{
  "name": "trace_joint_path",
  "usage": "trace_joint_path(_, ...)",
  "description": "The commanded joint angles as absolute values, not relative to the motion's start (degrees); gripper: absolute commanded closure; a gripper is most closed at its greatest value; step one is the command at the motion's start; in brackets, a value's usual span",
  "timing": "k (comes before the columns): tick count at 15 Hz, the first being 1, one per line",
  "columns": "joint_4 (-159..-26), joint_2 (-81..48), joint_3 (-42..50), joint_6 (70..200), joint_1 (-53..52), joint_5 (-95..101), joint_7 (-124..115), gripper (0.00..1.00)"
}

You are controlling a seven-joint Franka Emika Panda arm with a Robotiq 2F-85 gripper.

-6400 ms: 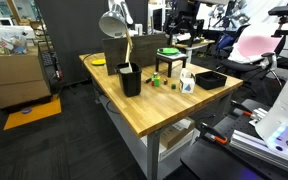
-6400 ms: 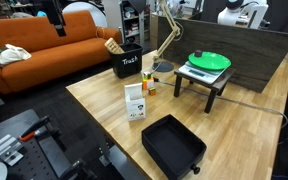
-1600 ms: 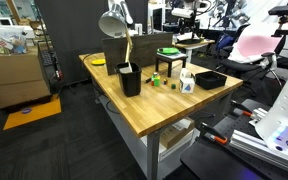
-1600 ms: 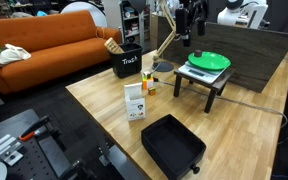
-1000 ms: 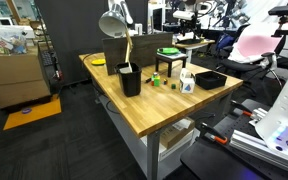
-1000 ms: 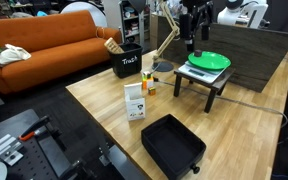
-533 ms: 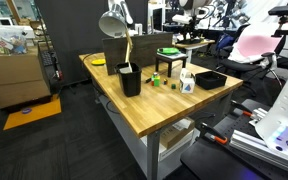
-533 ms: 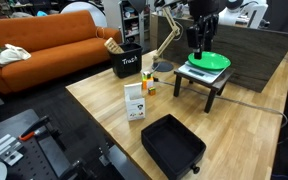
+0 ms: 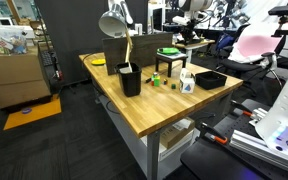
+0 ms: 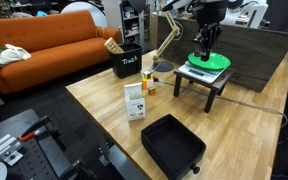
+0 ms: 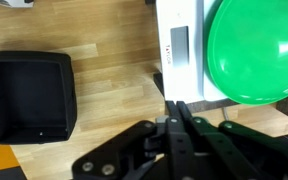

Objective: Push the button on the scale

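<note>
The scale sits on a small black stand on the tabletop and carries a green plate. The fingers, pressed together, hang over the scale's bare end, just beside the plate.

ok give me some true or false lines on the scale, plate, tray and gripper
1. A green plate lies on the scale. True.
2. The scale stands on a white box. False: it sits on a small black stand.
3. The gripper hangs above the scale. True.
4. The tray holds a cup. False: nothing shows in it.
5. The couch is blue. False: it is orange.
</note>
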State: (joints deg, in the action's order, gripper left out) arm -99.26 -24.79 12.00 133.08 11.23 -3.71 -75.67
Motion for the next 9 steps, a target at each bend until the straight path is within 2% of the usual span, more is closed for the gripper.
trace_joint_path(1, -95.73, -27.12, 12.54, 131.22, 11.93, -6.57, -74.48, 1.0)
trace_joint_path(9, -92.43, -30.95, 12.69, 130.77, 11.76, -6.7, -74.33, 1.0)
